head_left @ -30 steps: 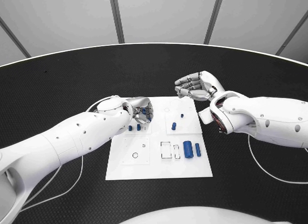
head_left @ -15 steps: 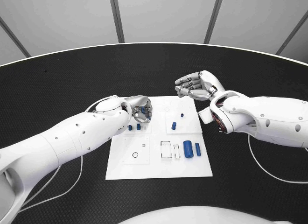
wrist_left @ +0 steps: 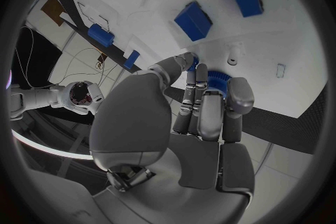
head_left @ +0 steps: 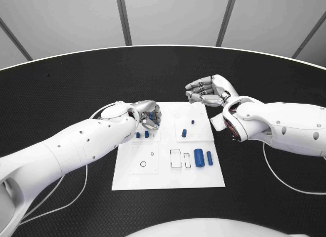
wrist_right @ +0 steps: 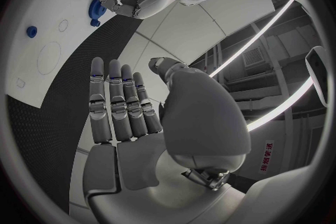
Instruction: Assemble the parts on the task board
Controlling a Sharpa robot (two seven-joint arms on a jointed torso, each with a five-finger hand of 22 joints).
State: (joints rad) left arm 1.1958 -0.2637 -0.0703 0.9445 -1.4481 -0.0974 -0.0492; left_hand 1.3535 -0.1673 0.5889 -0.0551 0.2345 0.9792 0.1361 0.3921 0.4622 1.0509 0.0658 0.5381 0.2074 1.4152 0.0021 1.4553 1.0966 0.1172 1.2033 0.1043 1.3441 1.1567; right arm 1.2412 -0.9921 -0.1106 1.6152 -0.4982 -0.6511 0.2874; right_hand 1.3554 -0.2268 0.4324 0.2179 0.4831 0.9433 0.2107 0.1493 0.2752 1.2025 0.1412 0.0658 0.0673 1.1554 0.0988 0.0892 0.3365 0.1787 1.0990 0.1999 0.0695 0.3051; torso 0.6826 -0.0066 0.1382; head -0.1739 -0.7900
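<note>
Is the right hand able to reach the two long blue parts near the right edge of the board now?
Probably yes. The right hand holds nothing, and nothing covers the two long blue parts on the task board. The left hand works at the far left corner, out of the way.

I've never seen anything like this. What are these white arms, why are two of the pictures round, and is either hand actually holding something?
It is a robot with two white arms ending in silver hands. The square picture looks down from its head at a black table. The round ones come from cameras at each wrist, behind that hand. In the middle lies the task board, a white plate carrying small blue parts. The left hand is over the board's far left corner; its wrist view shows its fingers closed around a blue ridged part. The right hand hangs beyond the board, holding nothing, fingers apart.
</note>
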